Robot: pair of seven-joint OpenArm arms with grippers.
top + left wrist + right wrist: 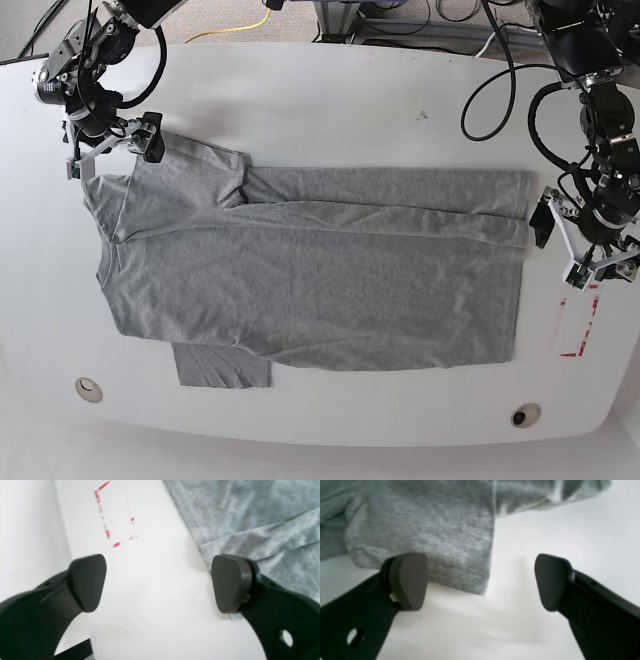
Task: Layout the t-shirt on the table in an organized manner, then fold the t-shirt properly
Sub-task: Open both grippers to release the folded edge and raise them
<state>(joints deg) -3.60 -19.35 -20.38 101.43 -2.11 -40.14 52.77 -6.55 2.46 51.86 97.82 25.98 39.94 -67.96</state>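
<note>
The grey t-shirt lies spread on the white table, collar end to the left and hem to the right. Its upper long side is folded in over the body, and one sleeve sticks out at the lower left. My right gripper hovers open at the shirt's upper left corner. In the right wrist view a grey cloth corner lies just beyond the open right gripper. My left gripper stands open beside the hem's upper right corner. The left wrist view shows the left gripper over bare table, cloth at its right finger.
A red tape rectangle marks the table below the left gripper, also seen as the red tape in the left wrist view. Two round grommets sit near the front edge. Cables hang at the back right.
</note>
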